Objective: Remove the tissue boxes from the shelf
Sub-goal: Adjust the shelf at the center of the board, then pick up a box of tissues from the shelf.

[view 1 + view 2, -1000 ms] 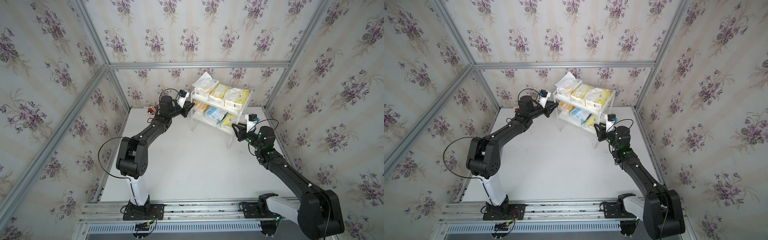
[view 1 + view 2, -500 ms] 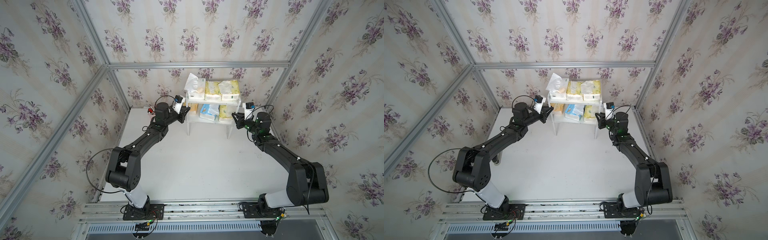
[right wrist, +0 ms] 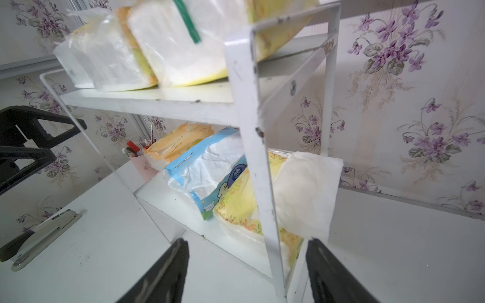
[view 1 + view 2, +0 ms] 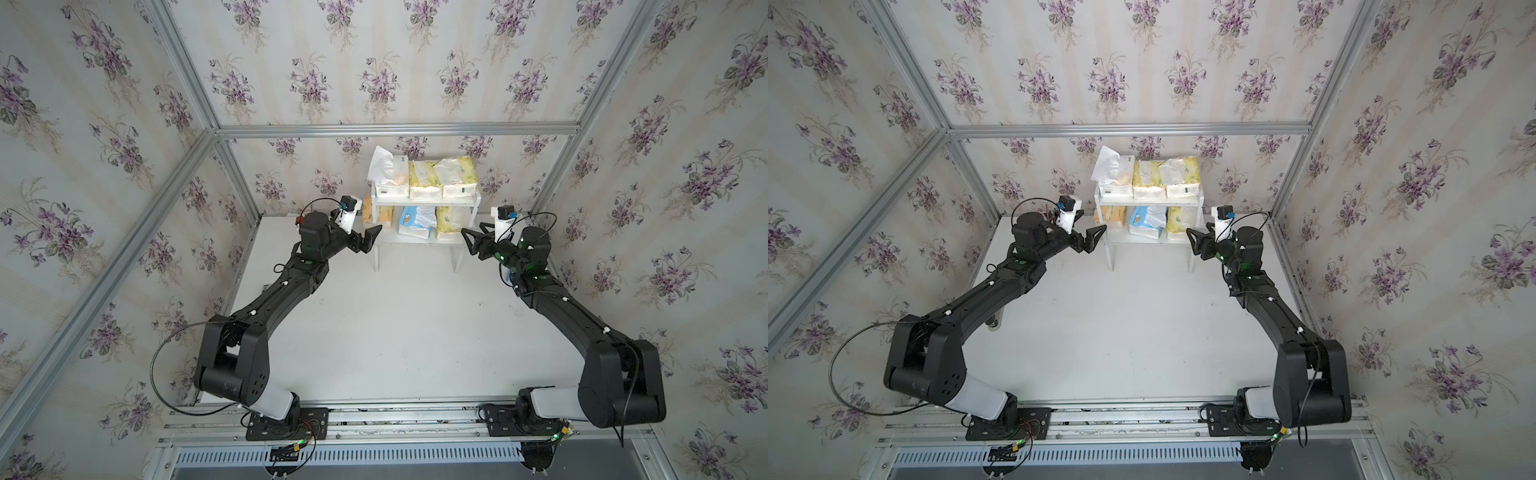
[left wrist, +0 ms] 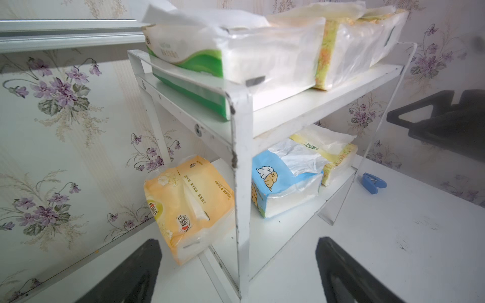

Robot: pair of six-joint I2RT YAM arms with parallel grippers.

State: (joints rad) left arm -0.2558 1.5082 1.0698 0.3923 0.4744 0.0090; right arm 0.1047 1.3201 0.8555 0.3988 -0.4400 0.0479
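The white table [image 4: 395,324] fills the centre of both top views. The two-tier shelf [image 4: 424,202] stands at its far edge, upper centre of the frame, with all six tissue packs on it. The left gripper [image 4: 370,240] sits just beside the shelf's left end and the right gripper [image 4: 468,243] just beside its right end. Both have their jaws spread and grip nothing.

I judge the step in hand to be letting go of the shelf after turning it straight. The lower tier carries the orange pack [image 5: 189,204], the light blue pack [image 5: 275,189] and a yellow pack [image 3: 236,212]. I would take the end packs first, come in level between the boards, and pinch the soft wrap across its short side without nudging the rack.

The shelf's sides are open, and the orange pack pokes past the left one. The top-tier packs [image 4: 1147,179] are cut off in both wrist views. A loose tissue sheet [image 3: 307,191] covers the yellow pack's end. The pink pen cup [image 3: 141,162] is mostly hidden behind the left arm.
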